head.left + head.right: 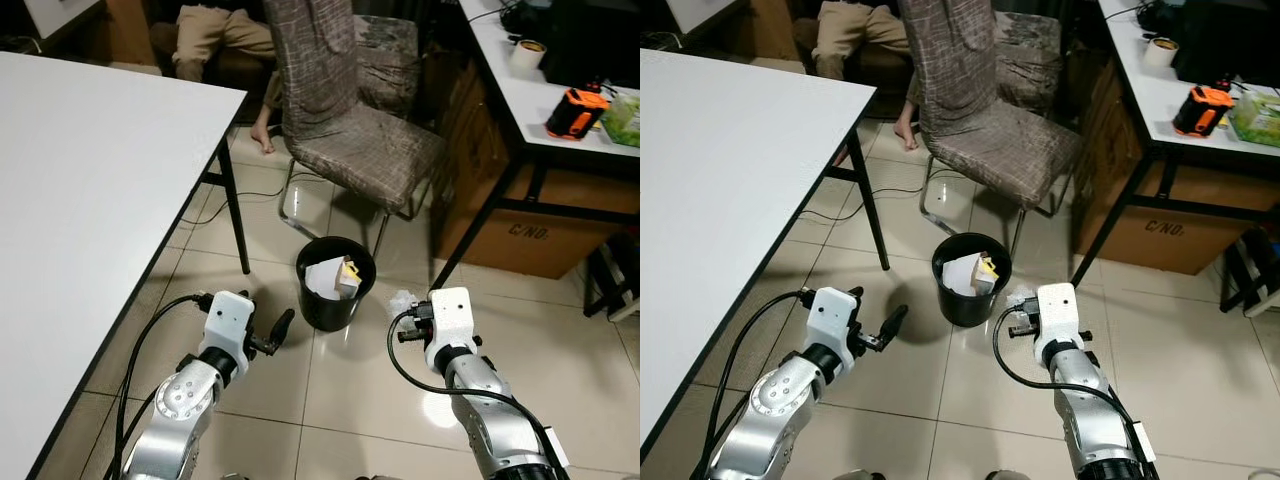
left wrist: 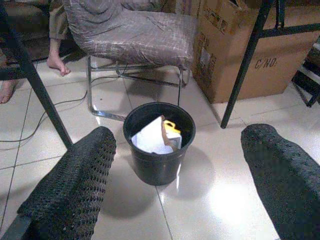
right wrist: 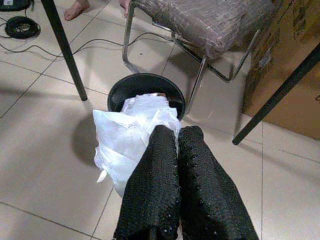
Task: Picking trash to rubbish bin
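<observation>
Right wrist view shows right pincer point(image 3: 172, 132) clamping white plastic wrapper point(image 3: 127, 142).

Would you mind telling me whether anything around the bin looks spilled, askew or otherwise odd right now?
Nothing looks spilled. The black bin stands upright on the tiles, with white paper and a yellow item inside. The only trash outside it is the crumpled white plastic pinched in the right gripper beside the bin. The left gripper is open.
</observation>
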`<state>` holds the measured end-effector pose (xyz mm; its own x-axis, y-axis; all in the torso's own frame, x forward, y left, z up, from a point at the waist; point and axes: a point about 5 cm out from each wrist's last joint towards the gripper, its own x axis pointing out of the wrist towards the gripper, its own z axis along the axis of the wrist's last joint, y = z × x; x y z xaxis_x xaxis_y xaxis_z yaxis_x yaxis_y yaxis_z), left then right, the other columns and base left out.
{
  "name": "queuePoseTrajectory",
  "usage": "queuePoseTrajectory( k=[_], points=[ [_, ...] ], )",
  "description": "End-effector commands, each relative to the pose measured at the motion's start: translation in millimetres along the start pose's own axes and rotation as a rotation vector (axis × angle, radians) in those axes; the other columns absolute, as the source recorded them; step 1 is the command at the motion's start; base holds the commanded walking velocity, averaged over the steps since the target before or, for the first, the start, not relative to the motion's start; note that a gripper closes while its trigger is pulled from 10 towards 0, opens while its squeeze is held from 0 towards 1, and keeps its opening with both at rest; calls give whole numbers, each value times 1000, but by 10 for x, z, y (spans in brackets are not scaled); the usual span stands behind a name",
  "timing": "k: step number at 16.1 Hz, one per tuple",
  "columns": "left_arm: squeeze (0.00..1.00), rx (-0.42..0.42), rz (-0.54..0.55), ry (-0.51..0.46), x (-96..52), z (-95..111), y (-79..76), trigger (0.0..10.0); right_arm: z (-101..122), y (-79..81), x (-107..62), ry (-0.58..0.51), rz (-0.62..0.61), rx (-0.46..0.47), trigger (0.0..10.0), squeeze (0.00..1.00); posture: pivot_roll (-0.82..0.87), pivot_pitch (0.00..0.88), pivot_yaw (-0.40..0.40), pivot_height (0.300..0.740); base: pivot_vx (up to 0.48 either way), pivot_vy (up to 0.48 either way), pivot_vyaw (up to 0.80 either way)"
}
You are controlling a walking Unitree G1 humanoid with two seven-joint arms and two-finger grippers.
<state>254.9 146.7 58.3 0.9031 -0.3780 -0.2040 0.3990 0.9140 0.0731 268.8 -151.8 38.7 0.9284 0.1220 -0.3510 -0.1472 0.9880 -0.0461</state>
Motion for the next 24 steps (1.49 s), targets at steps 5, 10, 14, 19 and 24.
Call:
queuePoseTrajectory(
  k=[5,10,14,19,24],
  points=[
    [0,19,-31,2,25,-20,-28,10000,-20,-40,11,-13,-17,6,10000,0,-65,120,-45,740,381,0,0],
    [0,25,-40,-1,36,-21,-32,10000,-51,-17,20,-5,-10,24,10000,0,-63,111,-47,740,390,0,0],
    [0,27,-43,-2,45,-22,-36,10000,-70,-12,16,1,-2,25,10000,0,-62,103,-48,740,390,0,0],
    [0,29,-42,-4,51,-24,-30,10000,-56,-18,32,-5,2,12,10000,0,-63,96,-50,740,393,0,0],
    [0,29,-36,-6,33,-31,-18,10000,-50,-13,40,-8,9,8,10000,0,-59,96,-56,740,390,0,0]
  ],
)
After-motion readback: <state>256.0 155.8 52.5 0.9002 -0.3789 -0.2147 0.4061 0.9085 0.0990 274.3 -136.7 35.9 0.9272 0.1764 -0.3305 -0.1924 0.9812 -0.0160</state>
